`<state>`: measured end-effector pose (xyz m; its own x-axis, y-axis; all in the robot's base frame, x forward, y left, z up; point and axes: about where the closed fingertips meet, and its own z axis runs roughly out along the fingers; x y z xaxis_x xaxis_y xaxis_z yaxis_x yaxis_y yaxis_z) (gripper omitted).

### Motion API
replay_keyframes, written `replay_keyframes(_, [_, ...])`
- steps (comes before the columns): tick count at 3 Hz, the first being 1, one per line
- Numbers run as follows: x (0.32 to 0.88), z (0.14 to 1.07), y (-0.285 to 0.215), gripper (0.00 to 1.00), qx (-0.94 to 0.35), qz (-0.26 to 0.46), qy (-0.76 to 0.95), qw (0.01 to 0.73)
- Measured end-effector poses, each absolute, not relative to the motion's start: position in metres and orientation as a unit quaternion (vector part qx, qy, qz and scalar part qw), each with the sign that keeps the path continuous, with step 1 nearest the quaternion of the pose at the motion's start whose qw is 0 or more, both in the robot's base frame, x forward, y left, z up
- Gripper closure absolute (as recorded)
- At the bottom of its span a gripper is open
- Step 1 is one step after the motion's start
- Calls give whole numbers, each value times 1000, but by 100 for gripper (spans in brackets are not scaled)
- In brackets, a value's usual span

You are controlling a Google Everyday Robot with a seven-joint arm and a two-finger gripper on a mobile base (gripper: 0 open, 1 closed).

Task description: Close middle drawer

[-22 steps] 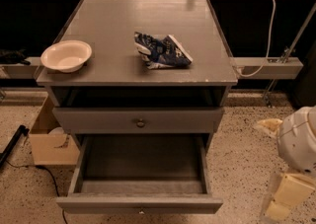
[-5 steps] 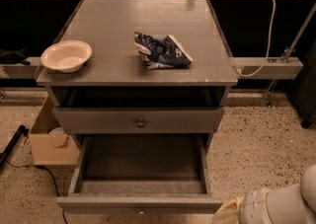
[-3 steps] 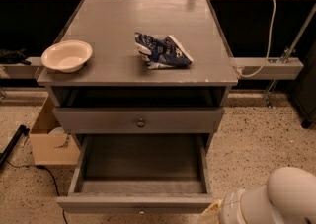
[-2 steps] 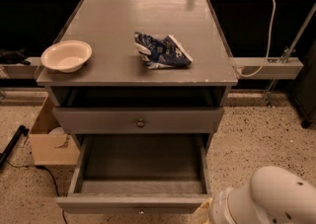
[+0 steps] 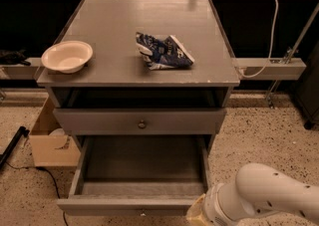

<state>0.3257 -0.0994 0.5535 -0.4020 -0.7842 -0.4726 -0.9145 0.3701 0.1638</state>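
Observation:
The middle drawer (image 5: pixel 130 204) is pulled far out of the grey cabinet. Its inside is empty, and its front lies at the bottom of the view with a small knob (image 5: pixel 143 213) at the edge. The grey front above it (image 5: pixel 139 120) has a round knob and a dark gap over it. The lowest front is hidden under the open drawer. My white arm (image 5: pixel 264 197) comes in from the bottom right. My gripper (image 5: pixel 197 214) shows as a tan part at the bottom edge, right at the drawer front's right end.
On the cabinet top (image 5: pixel 114 26) are a cream bowl (image 5: pixel 67 56) at the left and a crumpled blue snack bag (image 5: pixel 162 51) in the middle. A cardboard box (image 5: pixel 50 140) stands on the floor to the left. A black rod (image 5: pixel 12 145) lies further left.
My arm has moved left along the bottom edge, from the lower right floor area to the right end of the open drawer's front. The drawer has not moved.

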Motion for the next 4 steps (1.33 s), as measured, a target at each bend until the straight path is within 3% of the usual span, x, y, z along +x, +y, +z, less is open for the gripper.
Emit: replay_keyframes(4, [311, 406, -54, 100, -489, 251, 825, 131])
